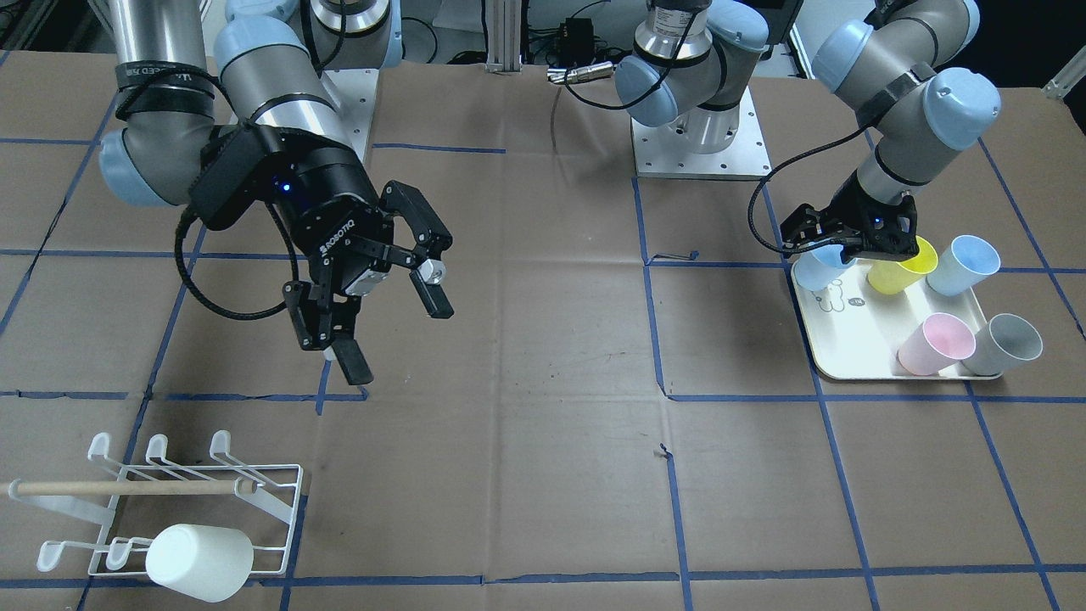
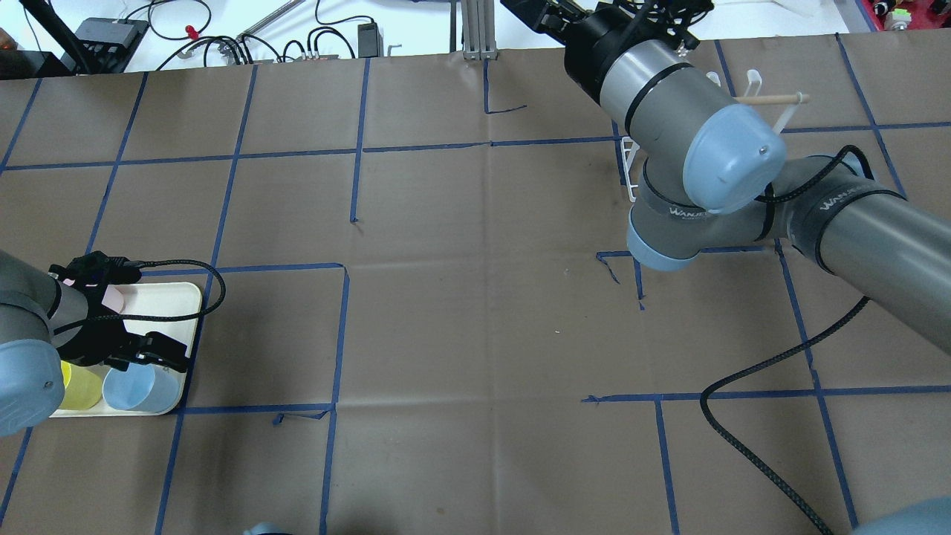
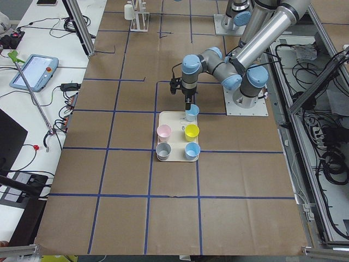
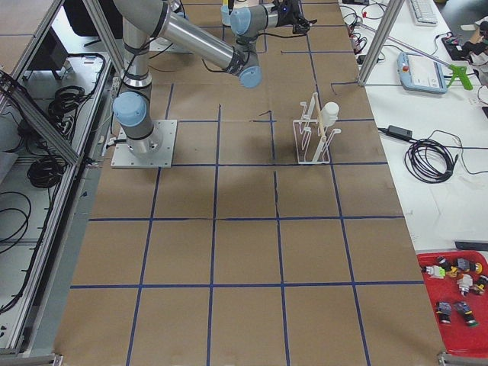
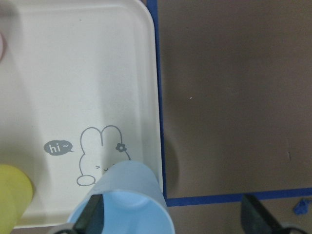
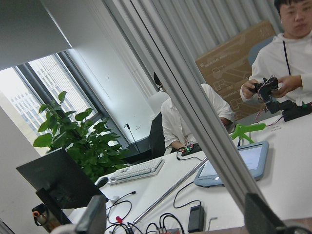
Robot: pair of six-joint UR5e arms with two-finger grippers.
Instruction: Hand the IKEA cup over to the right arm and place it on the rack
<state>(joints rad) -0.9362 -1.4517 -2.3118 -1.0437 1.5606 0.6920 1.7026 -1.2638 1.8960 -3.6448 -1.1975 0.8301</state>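
Cup [image 5: 127, 204] in pale blue stood upright at the tray's [image 5: 73, 73] corner, below the spread fingers of the left gripper [image 5: 175, 222], not yet pinched. A good grasp meant centring, closing on the wall, then lifting straight up, since the yellow cup [image 1: 901, 270] stood just beside. The right gripper [image 1: 397, 338] hung spread and empty in the air. The rack [image 1: 271, 466] carried 1 white cup [image 1: 199, 560]; its other prongs looked free.

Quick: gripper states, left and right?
Left gripper: open at the blue cup, not clamped.
Right gripper: open, holding nothing.
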